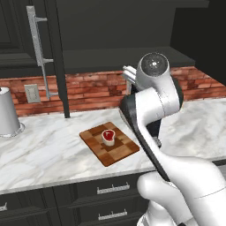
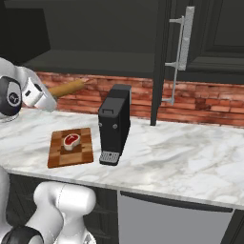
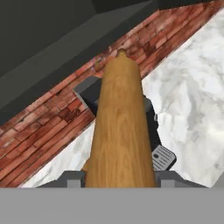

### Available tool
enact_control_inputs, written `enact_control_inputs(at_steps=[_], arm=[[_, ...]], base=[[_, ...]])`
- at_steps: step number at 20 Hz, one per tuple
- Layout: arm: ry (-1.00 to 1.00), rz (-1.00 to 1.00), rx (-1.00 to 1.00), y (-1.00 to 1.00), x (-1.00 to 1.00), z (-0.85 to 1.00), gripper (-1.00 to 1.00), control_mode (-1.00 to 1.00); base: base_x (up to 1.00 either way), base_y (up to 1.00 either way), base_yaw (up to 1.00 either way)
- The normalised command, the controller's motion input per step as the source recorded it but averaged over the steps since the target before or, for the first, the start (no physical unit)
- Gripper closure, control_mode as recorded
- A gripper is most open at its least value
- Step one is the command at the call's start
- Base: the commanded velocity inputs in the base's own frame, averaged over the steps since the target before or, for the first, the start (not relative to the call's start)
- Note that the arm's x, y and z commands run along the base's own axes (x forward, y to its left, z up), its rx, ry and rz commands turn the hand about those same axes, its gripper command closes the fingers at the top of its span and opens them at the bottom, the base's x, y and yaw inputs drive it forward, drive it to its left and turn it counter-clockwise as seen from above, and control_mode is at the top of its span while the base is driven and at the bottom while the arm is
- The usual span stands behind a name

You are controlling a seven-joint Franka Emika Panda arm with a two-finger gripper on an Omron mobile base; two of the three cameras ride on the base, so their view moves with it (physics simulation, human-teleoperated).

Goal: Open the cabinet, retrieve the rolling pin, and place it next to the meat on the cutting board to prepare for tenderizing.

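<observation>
- My arm (image 1: 152, 106) has glossy white rounded shells.
- Its joints show dark bands; one black strip runs diagonally through the frame's centre right.
- A grey, shiny cap tops the joint, upper right.

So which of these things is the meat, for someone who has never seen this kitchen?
Start at the white marble counter under the red brick wall. On it lies a checkered wooden cutting board, left of a tall black machine. The meat is the small piece on that board, red in the middle with a pale rim.
</observation>
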Motion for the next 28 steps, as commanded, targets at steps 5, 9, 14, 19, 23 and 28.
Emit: enact_control_inputs(at_steps=[5,9,14,19,23,28], arm=[[0.08,0.22,0.00,0.09,-0.81,-0.56,1.00,-1.00],[0.11,0.18,-0.02,0.21,-0.66,-0.59,1.00,-1.00],[0.13,0.07,-0.01,0.39,-0.18,-0.54,1.00,-1.00],[0.10,0.03,0.00,0.23,0.00,-0.41,1.00,-1.00],[0.04,0.01,-0.03,0.03,0.11,-0.44,1.00,-1.00],[0.01,0.00,-0.02,0.00,0.19,-0.55,1.00,-1.00]], base=[[0.00,0.00,0.00],[0.00,0.00,0.00],[0.00,0.00,0.00],[0.00,0.00,0.00],[0.00,0.00,0.00],[0.00,0.00,0.00]])
